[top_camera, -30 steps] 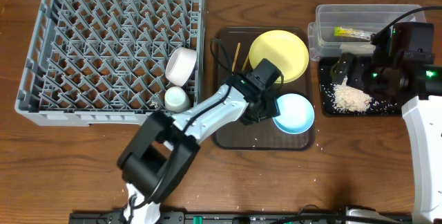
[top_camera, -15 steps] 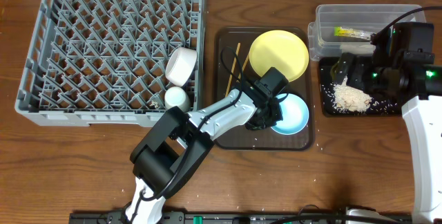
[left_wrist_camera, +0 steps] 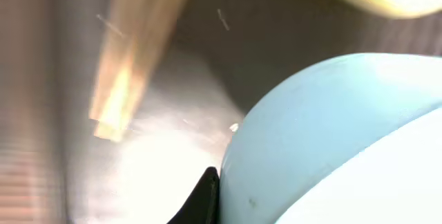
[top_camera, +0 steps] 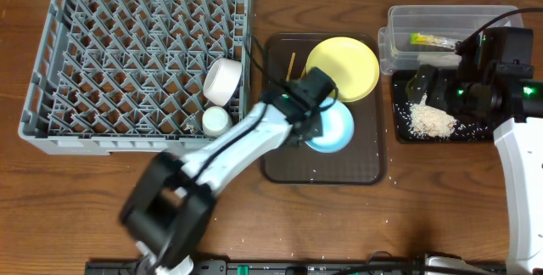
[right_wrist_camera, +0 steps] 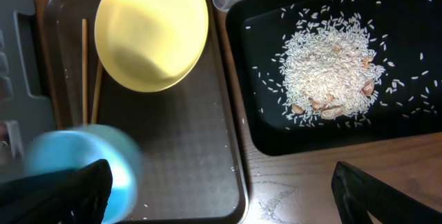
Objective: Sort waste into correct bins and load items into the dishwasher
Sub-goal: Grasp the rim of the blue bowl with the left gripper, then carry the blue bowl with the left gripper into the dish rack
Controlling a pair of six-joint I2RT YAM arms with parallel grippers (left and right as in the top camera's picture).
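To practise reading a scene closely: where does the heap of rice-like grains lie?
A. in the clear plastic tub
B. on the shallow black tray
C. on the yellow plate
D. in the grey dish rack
B: the right wrist view shows the pale grains heaped on the black tray.

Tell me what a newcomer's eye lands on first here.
The big grey dish rack fills the left of the table, with a white bowl and small white cup at its right edge. At centre the blurred left hand meets the light blue bowl over the brown tray, beside the yellow plate. On the right, rice grains heap on the black tray.
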